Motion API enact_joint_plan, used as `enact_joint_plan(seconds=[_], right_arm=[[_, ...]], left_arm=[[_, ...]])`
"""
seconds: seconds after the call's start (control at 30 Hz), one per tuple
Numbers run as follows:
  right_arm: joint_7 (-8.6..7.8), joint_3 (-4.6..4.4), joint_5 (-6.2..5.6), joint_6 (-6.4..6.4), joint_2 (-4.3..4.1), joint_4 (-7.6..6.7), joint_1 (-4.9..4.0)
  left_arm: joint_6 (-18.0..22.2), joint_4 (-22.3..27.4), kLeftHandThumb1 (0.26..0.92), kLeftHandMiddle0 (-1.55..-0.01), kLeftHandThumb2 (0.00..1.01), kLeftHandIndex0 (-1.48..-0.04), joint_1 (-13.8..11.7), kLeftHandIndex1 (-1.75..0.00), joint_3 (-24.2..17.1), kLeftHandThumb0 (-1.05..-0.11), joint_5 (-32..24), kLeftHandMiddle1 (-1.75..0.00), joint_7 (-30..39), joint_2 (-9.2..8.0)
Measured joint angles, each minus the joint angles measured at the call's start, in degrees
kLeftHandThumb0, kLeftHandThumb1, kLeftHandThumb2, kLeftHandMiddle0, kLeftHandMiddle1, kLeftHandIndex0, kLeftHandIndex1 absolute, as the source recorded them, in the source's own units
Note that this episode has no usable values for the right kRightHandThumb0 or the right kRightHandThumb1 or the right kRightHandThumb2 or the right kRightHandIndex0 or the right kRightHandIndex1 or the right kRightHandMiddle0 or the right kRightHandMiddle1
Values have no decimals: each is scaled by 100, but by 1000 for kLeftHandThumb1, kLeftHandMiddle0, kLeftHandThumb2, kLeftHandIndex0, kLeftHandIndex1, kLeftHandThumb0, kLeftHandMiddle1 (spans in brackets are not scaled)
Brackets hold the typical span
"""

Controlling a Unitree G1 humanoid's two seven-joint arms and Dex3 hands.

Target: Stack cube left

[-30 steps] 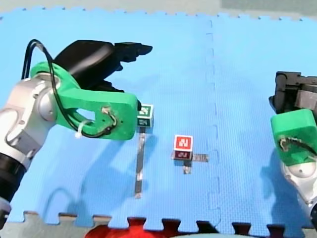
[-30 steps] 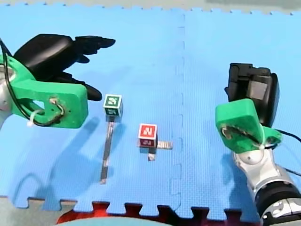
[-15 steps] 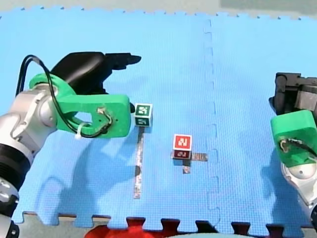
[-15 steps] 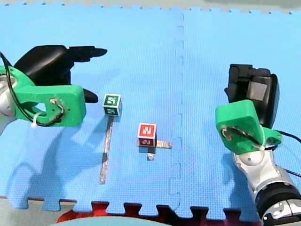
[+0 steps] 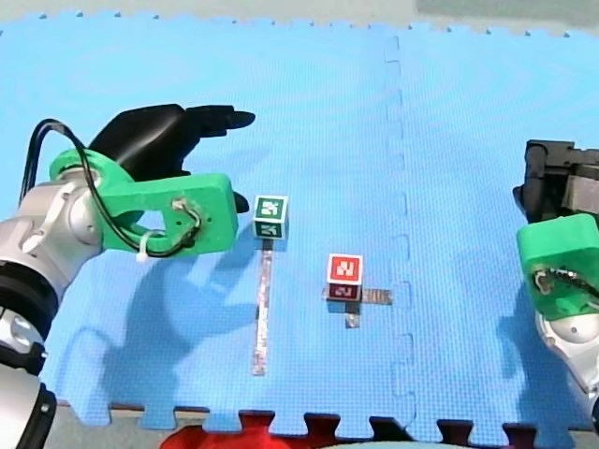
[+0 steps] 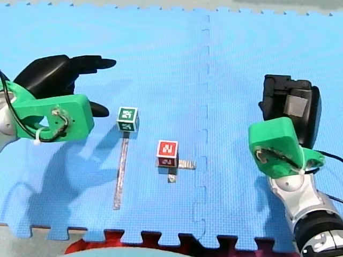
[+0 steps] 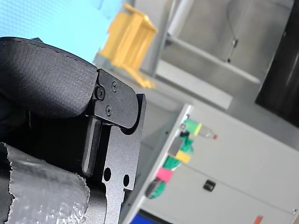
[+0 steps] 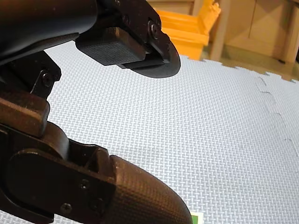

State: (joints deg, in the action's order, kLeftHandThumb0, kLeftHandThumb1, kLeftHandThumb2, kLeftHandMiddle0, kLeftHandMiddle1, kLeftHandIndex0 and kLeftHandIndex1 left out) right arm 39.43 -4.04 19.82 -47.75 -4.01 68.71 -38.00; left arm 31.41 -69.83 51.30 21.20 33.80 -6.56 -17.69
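A green cube (image 5: 270, 216) sits on the blue mat at the upper end of a grey tape strip (image 5: 262, 313). A red cube (image 5: 345, 273) stands to its right and nearer me, on a small tape cross (image 5: 372, 297). The two cubes are apart, both flat on the mat. My left hand (image 6: 99, 80) hovers to the left of the green cube, black fingers pointing right, holding nothing and clear of the cube. My right hand (image 6: 289, 104) is at the far right of the mat, well away from both cubes. In the second wrist view a corner of the green cube (image 8: 197, 217) peeks past black fingers (image 8: 121, 46).
The blue foam mat (image 5: 309, 112) has a seam (image 5: 402, 187) running front to back just right of the red cube. Its toothed front edge (image 5: 281, 416) lies close to me. Beyond the mat, a yellow crate (image 8: 187, 28) stands on the floor.
My left hand has drawn back to the left, away from the green cube, which now stands fully uncovered. The cubes and the right hand have stayed in place.
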Motion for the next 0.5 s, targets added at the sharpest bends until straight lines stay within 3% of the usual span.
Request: enact_joint_plan(seconds=[0.27, 0.5], right_arm=[[4, -6, 4, 0, -4, 0, 2], [2, -8, 3, 0, -7, 6, 4]], left_arm=[[-50, -130, 888, -782, 14, -501, 68, -1, 315, -1048, 306, -1746, -536, 14], [157, -332, 799, -772, 0, -630, 56, -53, -51, -1048, -291, -1716, -229, 205]])
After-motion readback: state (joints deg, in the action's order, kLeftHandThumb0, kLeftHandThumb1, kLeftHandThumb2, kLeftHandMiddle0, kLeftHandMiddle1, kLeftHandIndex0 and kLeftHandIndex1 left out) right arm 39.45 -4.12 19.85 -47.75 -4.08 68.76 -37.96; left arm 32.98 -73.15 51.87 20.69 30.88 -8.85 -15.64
